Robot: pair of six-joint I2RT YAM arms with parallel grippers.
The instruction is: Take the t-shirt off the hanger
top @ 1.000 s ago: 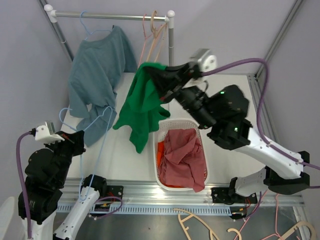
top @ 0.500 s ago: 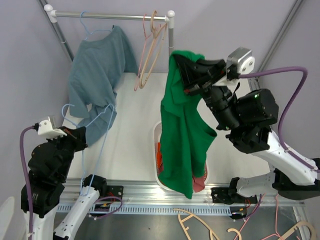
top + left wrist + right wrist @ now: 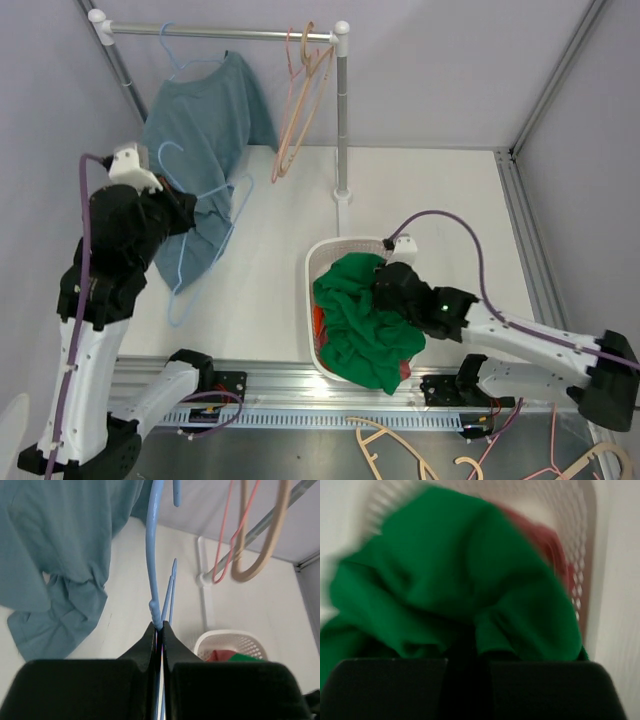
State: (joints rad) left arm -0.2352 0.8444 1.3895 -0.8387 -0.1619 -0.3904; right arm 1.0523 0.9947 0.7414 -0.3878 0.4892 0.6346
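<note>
The green t-shirt (image 3: 358, 322) lies bunched in the white basket (image 3: 312, 262), off any hanger. My right gripper (image 3: 386, 290) is down in the basket and shut on a fold of it; in the right wrist view the green t-shirt (image 3: 450, 570) fills the frame ahead of the gripper (image 3: 470, 652). My left gripper (image 3: 183, 212) is raised at the left and shut on the bare blue hanger (image 3: 228, 215). In the left wrist view that hanger's wire (image 3: 152, 555) rises out of the closed gripper (image 3: 160, 626).
A teal t-shirt (image 3: 200, 120) hangs on another blue hanger from the rail (image 3: 230, 33). Pink and beige hangers (image 3: 298, 100) hang by the rail post (image 3: 343, 120). A red garment (image 3: 555, 545) lies under the green one. Spare hangers (image 3: 400, 445) lie below the table edge.
My right gripper swung the green t-shirt over the basket and down into it. My left arm lifted the blue hanger up and toward the rail.
</note>
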